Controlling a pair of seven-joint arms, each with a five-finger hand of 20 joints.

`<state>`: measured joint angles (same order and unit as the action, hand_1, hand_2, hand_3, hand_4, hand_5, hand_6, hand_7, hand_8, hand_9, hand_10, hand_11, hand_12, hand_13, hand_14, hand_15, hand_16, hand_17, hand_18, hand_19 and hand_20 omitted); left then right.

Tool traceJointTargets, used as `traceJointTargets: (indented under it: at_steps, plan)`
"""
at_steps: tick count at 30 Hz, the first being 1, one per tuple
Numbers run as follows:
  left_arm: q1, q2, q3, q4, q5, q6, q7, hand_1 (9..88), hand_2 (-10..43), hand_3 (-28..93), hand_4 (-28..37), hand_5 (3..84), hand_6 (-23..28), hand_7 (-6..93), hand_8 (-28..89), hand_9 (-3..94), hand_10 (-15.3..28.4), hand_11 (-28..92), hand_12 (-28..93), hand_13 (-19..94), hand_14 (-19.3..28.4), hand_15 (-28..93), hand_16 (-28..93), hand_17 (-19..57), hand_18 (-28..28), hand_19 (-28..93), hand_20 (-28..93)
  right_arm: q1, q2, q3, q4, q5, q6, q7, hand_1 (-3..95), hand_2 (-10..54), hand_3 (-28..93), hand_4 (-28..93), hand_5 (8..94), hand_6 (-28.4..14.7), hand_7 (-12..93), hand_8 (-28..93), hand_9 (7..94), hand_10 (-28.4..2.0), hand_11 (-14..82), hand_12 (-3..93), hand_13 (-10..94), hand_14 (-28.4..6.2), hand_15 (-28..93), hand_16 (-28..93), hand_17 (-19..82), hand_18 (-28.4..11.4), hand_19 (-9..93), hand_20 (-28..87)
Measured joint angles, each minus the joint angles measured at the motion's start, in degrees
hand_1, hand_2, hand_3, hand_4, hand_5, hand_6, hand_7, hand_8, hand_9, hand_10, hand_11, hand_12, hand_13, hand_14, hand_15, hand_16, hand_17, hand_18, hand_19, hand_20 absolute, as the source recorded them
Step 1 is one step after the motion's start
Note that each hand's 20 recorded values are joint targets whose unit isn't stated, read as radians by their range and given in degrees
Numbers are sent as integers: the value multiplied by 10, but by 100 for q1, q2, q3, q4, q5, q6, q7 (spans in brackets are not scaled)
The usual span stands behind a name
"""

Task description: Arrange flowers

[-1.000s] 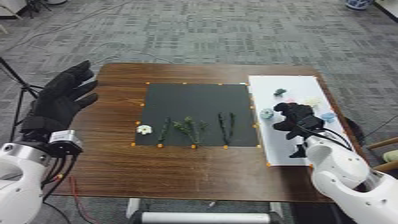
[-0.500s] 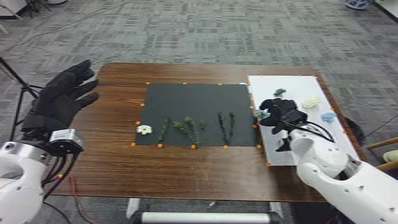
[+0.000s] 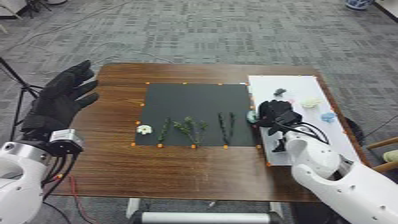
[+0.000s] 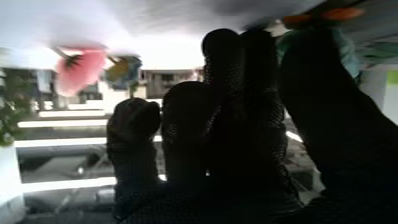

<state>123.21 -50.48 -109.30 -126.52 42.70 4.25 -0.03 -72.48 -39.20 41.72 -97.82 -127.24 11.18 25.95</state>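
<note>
Well, the wrist view shows a pink flower, the head view a teal flower at the right hand's eight o'clock; whether gripped, I cannot tell

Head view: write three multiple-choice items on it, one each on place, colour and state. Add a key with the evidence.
1. On the dark gray rectangular mat, the small white flower lies at the:
A. far right corner
B. near left corner
C. center

2. The flower nearest the right edge of the white rectangular board is:
A. blue
B. orange
C. purple

3. The black-gloved left hand is:
A. curled into a fist
B. pinching a stem
C. open, holding nothing

Key:
1: B, it sits left of all the green stems.
2: A, the light blue flower lies beside that edge.
3: C, its fingers are extended with nothing among them.
</note>
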Motion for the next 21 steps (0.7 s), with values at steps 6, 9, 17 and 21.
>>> traceJointTargets:
  at_steps: [6, 9, 17, 21]
  plan:
    - [3, -2, 0, 0, 0, 1, 3, 236, -20, 674, -283, 200, 16, 202, -98, 146, 86, 185, 187, 47, 117, 408, -52, -131, 183, 371, 113, 152, -100, -289, 71, -44, 494, 12, 446, -95, 765, -283, 667, 44, 456, -24, 742, -50, 270, 532, 628, -65, 793, 367, 323, -199, 874, 600]
    - [3, -7, 0, 0, 0, 1, 4, 236, -21, 674, -283, 200, 15, 202, -98, 146, 86, 187, 187, 47, 117, 408, -52, -131, 183, 371, 112, 141, -169, -259, 62, -89, 400, 33, 415, -95, 778, -283, 625, 32, 450, -8, 701, -57, 305, 499, 611, -69, 793, 379, 313, -199, 873, 606]
    - [45, -20, -65, -9, 0, 3, 5, 237, -21, 673, -283, 200, 16, 202, -98, 147, 86, 187, 186, 47, 117, 407, -51, -130, 183, 371, 112, -114, -93, 89, -522, -324, -141, 654, 298, -95, 875, -283, 434, -71, 286, -122, 410, -153, 389, 300, 498, -116, 820, 339, 273, -214, 862, 612]
    - [55, -23, -73, -9, 0, 4, 6, 236, -21, 673, -283, 200, 15, 202, -98, 147, 86, 187, 185, 47, 117, 408, -51, -131, 183, 371, 112, -123, 22, 96, -722, -346, -100, 718, 291, -95, 876, -283, 404, -99, 196, -98, 387, -157, 283, 256, 479, -120, 819, 321, 265, -214, 857, 613]
